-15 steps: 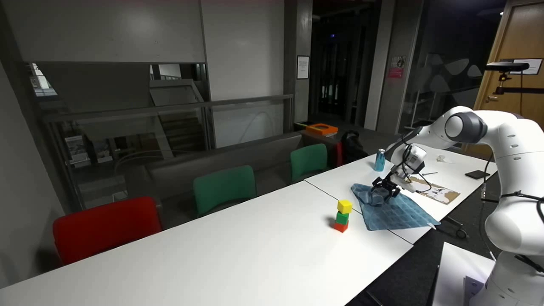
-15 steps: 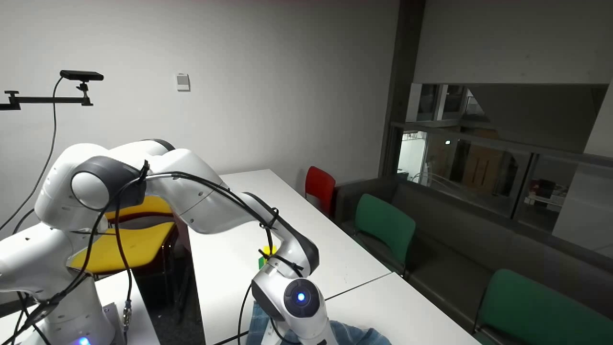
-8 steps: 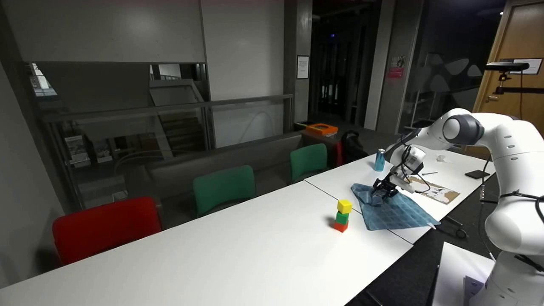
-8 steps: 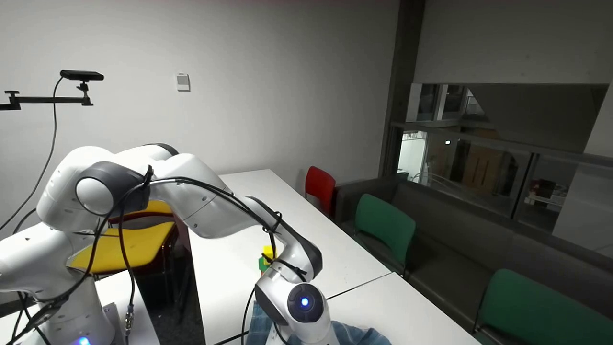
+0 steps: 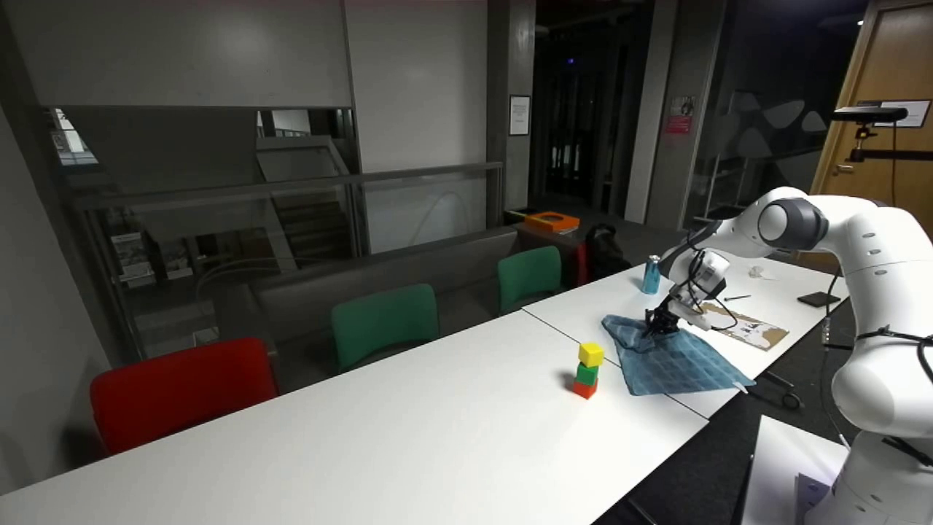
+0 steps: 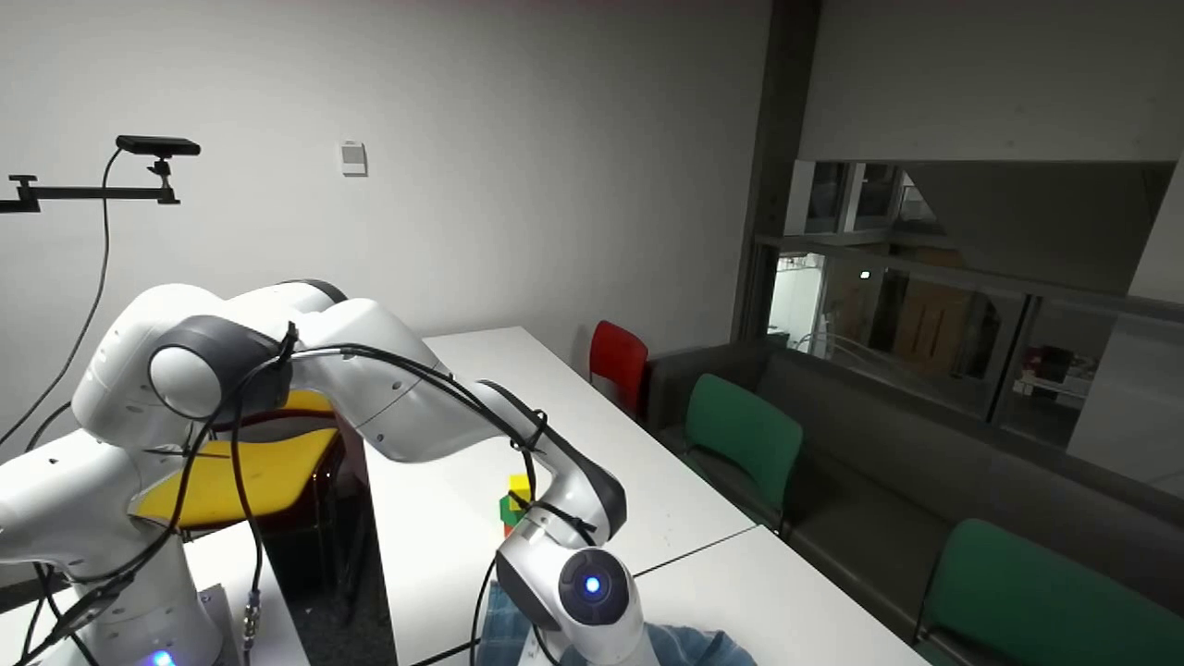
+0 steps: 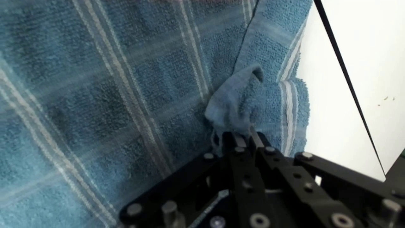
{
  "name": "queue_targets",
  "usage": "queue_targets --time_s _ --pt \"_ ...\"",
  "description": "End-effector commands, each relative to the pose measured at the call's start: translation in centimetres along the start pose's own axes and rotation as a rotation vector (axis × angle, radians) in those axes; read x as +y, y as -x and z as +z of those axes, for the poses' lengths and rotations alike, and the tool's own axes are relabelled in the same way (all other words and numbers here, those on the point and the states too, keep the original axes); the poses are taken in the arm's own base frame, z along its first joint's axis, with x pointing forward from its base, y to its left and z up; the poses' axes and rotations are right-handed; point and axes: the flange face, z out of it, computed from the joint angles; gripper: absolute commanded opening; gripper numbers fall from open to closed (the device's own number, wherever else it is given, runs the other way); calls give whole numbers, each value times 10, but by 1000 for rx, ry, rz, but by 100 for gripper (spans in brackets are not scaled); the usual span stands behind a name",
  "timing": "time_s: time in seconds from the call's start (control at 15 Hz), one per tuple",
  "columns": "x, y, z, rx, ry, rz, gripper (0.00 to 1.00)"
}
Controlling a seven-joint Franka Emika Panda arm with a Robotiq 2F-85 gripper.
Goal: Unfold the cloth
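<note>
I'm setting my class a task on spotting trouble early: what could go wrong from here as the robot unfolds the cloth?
Slip: the gripper pinches only a small bunch of the cloth, which may pull free.
Wrong layer: the pictures don't show whether one layer or several is gripped; if several, they might drag along together, unopened.
Toppling: the stacked blocks stand beside the cloth, so a sweeping edge could knock them over.

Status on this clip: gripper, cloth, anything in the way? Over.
Gripper shut on a pinch of cloth. Cloth largely spread, rumpled near the grip. Blocks stacked beside it, not touching, possibly in the way.
</note>
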Motion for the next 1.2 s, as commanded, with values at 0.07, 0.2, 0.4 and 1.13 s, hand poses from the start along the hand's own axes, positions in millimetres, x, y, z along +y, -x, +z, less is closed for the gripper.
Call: queue_targets --time_s 0.07,0.2,0.4,1.13 --pt "0 -7 -26 37 -2 -6 7" --pt "-2 -10 -39 64 4 -8 4" --pt "-15 -15 -59 114 15 -23 0" --pt "-96 -15 -104 169 6 -86 1"
